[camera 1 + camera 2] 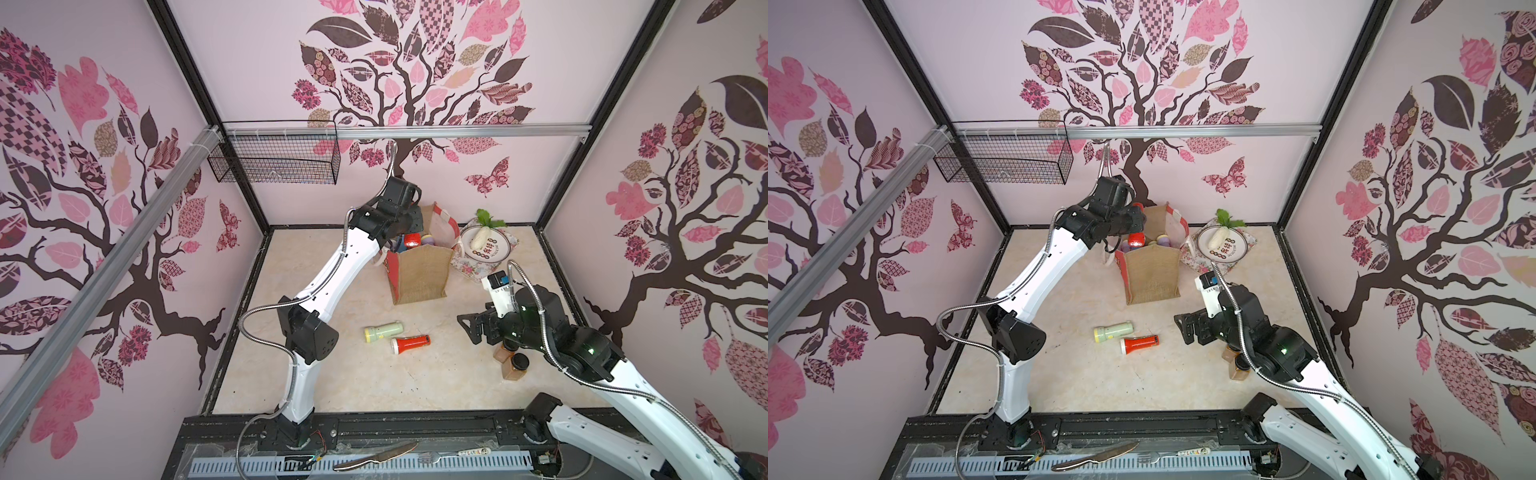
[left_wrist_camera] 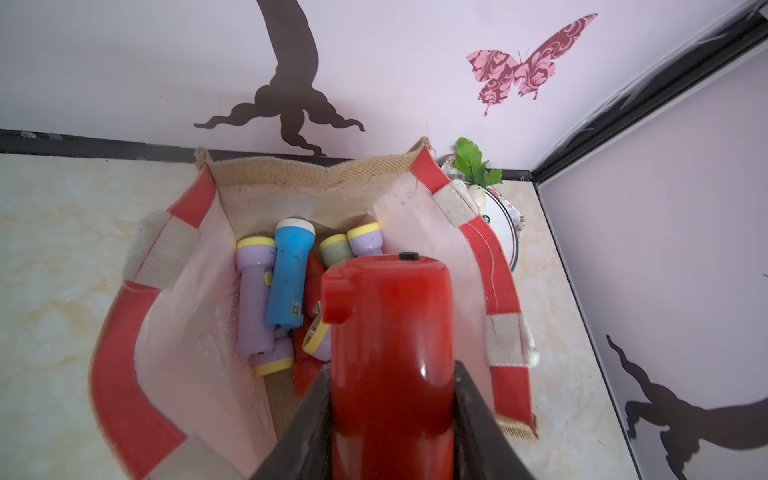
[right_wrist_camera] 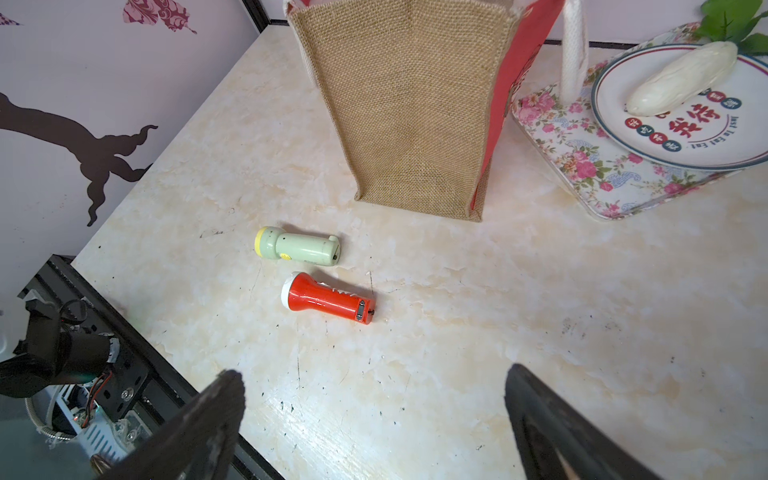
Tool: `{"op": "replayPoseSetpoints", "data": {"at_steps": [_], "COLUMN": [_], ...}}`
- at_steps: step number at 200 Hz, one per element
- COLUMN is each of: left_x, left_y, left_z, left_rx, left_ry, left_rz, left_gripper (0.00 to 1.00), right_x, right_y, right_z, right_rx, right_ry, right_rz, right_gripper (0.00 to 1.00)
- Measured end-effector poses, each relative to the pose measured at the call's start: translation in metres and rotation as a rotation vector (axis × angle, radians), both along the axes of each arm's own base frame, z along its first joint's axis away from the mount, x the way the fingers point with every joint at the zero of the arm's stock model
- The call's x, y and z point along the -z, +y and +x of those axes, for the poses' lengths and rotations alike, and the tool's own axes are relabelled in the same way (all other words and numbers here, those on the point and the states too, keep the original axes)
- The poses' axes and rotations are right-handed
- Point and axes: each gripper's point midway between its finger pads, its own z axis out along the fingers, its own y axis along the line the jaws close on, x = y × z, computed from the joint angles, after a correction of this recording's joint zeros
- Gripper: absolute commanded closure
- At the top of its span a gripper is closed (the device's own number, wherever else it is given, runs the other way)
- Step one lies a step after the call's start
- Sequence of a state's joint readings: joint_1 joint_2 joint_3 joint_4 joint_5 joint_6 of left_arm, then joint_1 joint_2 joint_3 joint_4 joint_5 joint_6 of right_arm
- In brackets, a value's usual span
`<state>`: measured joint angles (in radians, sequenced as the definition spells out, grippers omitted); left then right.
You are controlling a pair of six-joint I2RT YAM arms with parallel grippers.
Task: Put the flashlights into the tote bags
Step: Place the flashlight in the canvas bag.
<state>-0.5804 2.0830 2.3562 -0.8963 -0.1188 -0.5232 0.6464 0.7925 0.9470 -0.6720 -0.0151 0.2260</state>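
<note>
Left gripper clamping red flashlight, left wrist view reveals blue flashlight in bag

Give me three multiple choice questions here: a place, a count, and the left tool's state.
1. Where does the pale green flashlight lie?
A. On the table, on the robot's side of the tote bag
B. Inside the tote bag
C. Propped upright against the tote bag

2. How many flashlights lie loose on the table?
A. One
B. Two
C. Four

3. What is the left tool doing?
A. Standing open, empty
B. Shut on nothing
C. Gripping a red flashlight over the open bag

1 A: in both top views it lies flat, apart from the bag.
2 B: only it and a second red one are out.
3 C: the left wrist view shows the grip.
</note>
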Motion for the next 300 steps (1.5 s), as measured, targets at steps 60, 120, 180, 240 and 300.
{"op": "replayPoseSetpoints", "data": {"at_steps": [60,120,180,240,300], "left_x": [0.038,0.097,0.128,0.165,0.165], "left_y": [0.031,0.029,0.013,0.003,0.002], "left_z": [0.065,0.076,0.064,0.058,0.057], "left_rx": [-0.135,-0.160,-0.162,-0.139,-0.135], "left_ry": [0.003,0.100,0.155,0.216,0.214], "left_rz": [-0.036,0.008,0.078,0.133,0.138], "left_gripper": [0.98,0.99,0.97,0.92,0.59], "right_x": [0.005,0.006,0.004,-0.002,-0.002], "right_y": [0.003,0.004,0.005,0.003,0.002], "right_z": [0.003,0.006,0.008,0.005,0.006], "right_rx": [-0.002,-0.009,-0.014,-0.014,-0.012], "right_ry": [0.015,0.008,-0.007,-0.028,-0.037], "right_rz": [-0.014,-0.024,-0.027,-0.016,-0.028], "right_gripper": [0.00,0.00,0.00,0.00,0.00]}}
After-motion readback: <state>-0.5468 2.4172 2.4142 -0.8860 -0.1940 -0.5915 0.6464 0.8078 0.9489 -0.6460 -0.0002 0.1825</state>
